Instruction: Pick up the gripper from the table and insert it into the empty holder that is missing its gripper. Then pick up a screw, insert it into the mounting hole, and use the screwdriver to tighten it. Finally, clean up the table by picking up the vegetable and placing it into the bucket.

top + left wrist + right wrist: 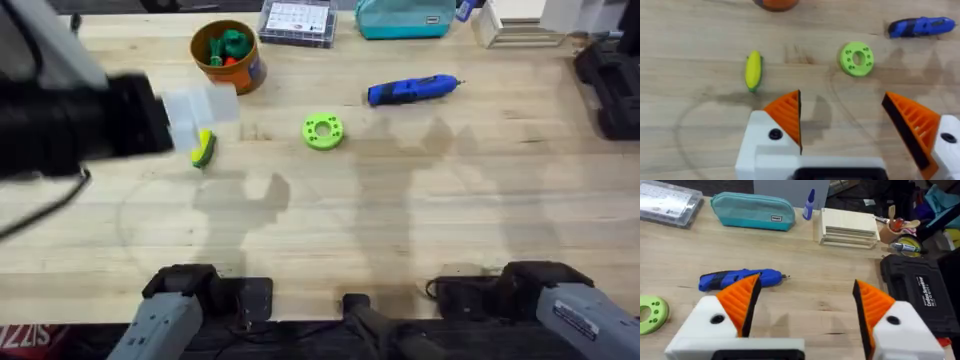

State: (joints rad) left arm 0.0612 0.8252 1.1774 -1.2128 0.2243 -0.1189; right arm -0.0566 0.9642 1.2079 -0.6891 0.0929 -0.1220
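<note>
Left pincer [842,122] hangs over the wooden worktop [400,220], jaws apart, ready to take the yellow-green toy vegetable [753,70]. Right pincer [805,305] likewise apart, idle near the blue pen-shaped screwdriver [740,279].

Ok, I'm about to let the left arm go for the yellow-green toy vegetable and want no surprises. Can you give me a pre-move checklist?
1. Left gripper open and holding nothing: ok.
2. Yellow-green toy vegetable lying free on the wooden table, apart from the green ring-shaped disc: ok.
3. Round orange bucket upright, mouth open: ok.
4. Room left in the bucket: cannot tell, toys already inside.
5. Blue pen-shaped screwdriver away from the vegetable: ok.
</note>
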